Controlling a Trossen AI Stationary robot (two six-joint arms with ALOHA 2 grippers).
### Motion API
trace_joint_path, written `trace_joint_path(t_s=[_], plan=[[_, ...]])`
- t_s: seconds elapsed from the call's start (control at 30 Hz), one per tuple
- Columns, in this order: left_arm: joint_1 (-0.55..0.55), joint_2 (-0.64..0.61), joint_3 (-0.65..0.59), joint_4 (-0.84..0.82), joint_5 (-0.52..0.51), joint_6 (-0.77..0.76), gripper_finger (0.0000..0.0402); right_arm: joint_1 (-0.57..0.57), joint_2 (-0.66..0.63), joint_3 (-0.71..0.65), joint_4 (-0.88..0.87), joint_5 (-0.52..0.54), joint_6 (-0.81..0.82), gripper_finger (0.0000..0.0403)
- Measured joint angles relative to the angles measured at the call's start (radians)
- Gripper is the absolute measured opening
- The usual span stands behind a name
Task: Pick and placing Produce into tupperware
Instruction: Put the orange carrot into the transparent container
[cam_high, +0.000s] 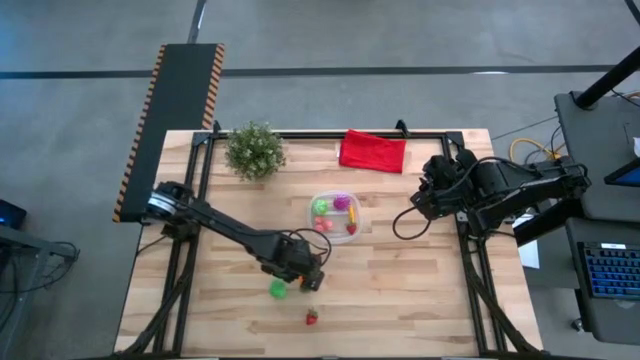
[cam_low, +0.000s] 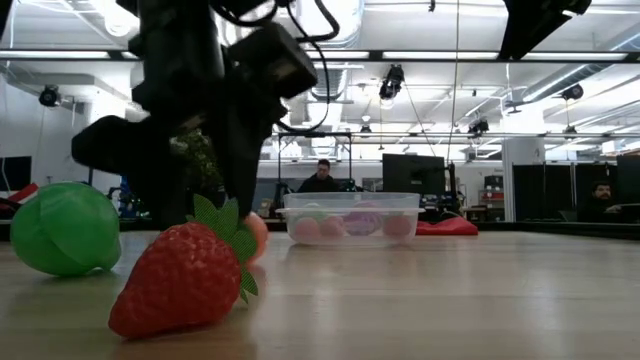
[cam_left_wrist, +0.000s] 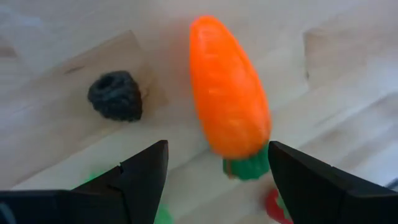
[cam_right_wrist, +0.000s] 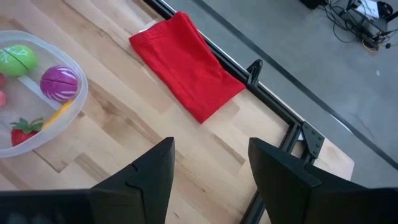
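The left gripper (cam_left_wrist: 217, 180) hovers with fingers spread wide over the orange carrot (cam_left_wrist: 229, 93), holding nothing. Just beyond it sits the tupperware (cam_high: 356, 218), containing green, purple, yellow and red produce. The right gripper (cam_right_wrist: 211, 180) waits open near the red cloth (cam_right_wrist: 186, 65).

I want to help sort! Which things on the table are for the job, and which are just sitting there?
For the job:
- tupperware, some toy food already inside
- orange carrot, under the open left pincer
- green piece
- strawberry

Just sitting there:
- bushy plant
- red cloth
- right pincer, waiting, open
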Motion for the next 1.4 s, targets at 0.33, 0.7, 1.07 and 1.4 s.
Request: trace_joint_path(t_s=[0.33, 0.7, 1.07, 1.4], plan=[[0.012, 0.009, -0.004, 0.075, -0.047, -0.008, 0.0262, 0.000, 0.000, -0.002, 0.000, 0.000, 0.000, 0.0199], [0.017, 0.059, -0.015, 0.086, -0.042, 0.000, 0.0262, 0.000, 0.000, -0.002, 0.000, -0.003, 0.000, 0.0199], [0.053, 0.046, -0.018, 0.088, -0.056, 0.078, 0.0262, 0.000, 0.000, -0.002, 0.000, 0.000, -0.001, 0.0199], [0.084, 0.046, -0.019, 0.076, -0.076, 0.126, 0.0195, 0.000, 0.000, -0.002, 0.000, 0.000, -0.001, 0.0199]])
